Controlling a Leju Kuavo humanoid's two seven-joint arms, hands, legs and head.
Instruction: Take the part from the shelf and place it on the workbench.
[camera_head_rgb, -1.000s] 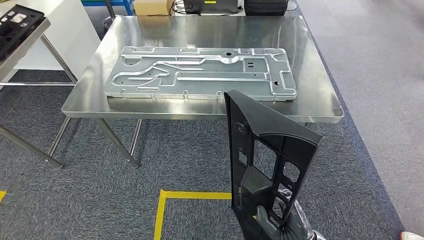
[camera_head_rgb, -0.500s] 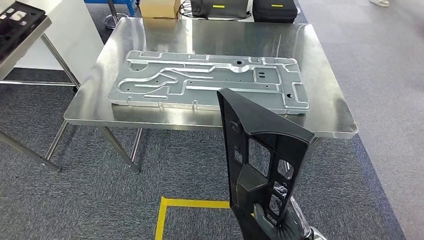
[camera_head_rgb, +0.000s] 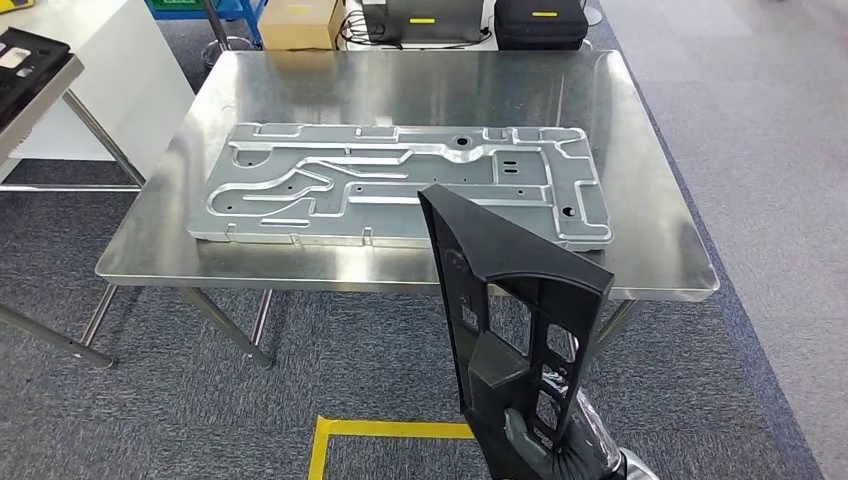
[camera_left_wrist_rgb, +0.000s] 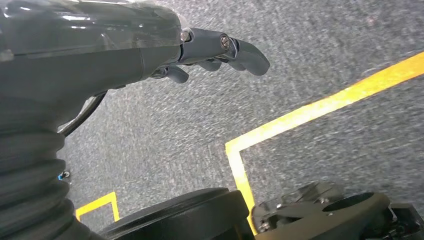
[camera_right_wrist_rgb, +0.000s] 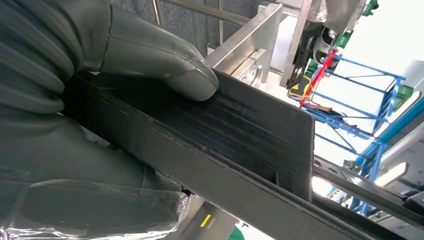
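My right hand (camera_head_rgb: 545, 450) grips the lower end of a long black plastic part (camera_head_rgb: 510, 300) with cut-outs and holds it upright in front of the steel workbench (camera_head_rgb: 400, 80). In the right wrist view the thumb (camera_right_wrist_rgb: 165, 57) presses on the part's (camera_right_wrist_rgb: 240, 135) flat black face. The part's top overlaps the workbench's near edge in the head view. A large stamped metal panel (camera_head_rgb: 400, 180) lies flat on the workbench. My left hand (camera_left_wrist_rgb: 215, 50) hangs over the grey carpet with its fingers loosely curled and nothing in it.
A second steel table (camera_head_rgb: 30, 90) carrying a black tray stands at the far left. A cardboard box (camera_head_rgb: 300, 22) and black cases (camera_head_rgb: 540, 20) sit on a white surface behind the workbench. Yellow tape (camera_head_rgb: 390, 432) marks the carpet near my feet.
The whole view has shifted: the workbench now sits closer and lower in the picture. The black part stays upright in my right hand.
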